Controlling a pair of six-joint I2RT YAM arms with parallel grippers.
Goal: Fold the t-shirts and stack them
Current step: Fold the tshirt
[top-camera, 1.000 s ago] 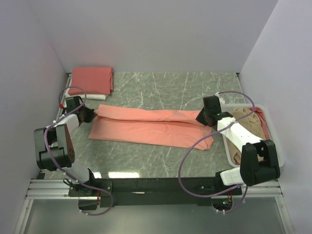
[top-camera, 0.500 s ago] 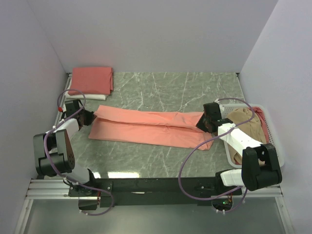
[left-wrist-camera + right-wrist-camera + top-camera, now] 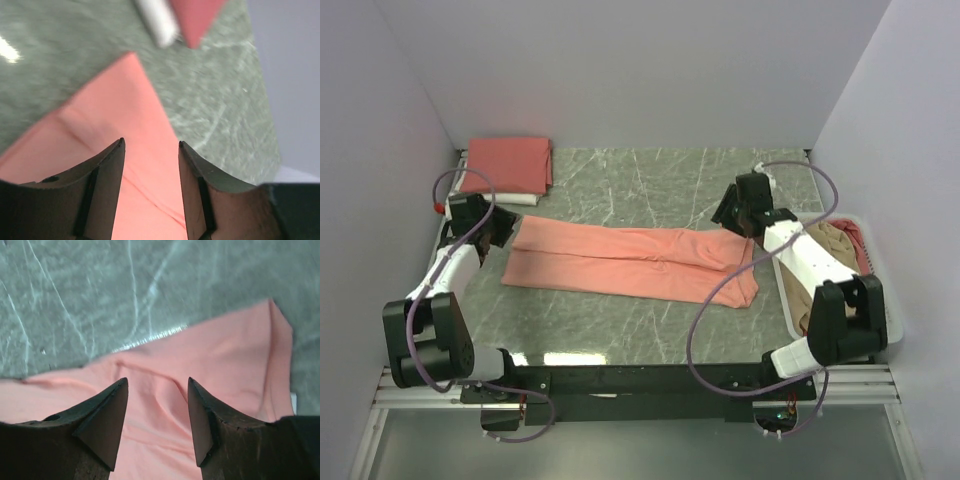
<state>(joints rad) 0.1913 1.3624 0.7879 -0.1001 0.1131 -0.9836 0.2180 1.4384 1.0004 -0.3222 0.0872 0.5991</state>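
While the pink shirt [image 3: 630, 262] is lying in a long folded strip, the left gripper [image 3: 150, 144] and right gripper [image 3: 157, 381] are hovering spread over its ends.

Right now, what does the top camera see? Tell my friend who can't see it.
A long salmon-pink t-shirt lies folded lengthwise across a marble table, with the left gripper at its left end and the right gripper at its right end. A folded stack sits in the far left corner, and a white basket holding a tan shirt at the right.
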